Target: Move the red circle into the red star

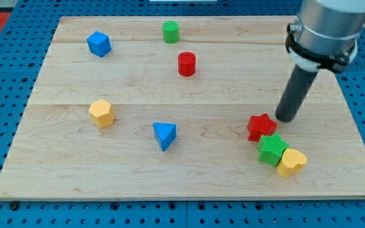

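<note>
The red circle [187,64] is a short red cylinder standing at the view's upper middle of the wooden board [56,158]. The red star [261,126] lies at the lower right, touching a green block [272,149] just below it. My tip [286,118] is the lower end of the dark rod, resting just to the right of the red star and slightly above it, close beside it. The tip is far to the right of and below the red circle.
A green cylinder [170,31] stands above the red circle. A blue block [99,44] is at the upper left. A yellow hexagon [101,113] and a blue triangle [165,135] lie lower left. A yellow heart [291,162] touches the green block.
</note>
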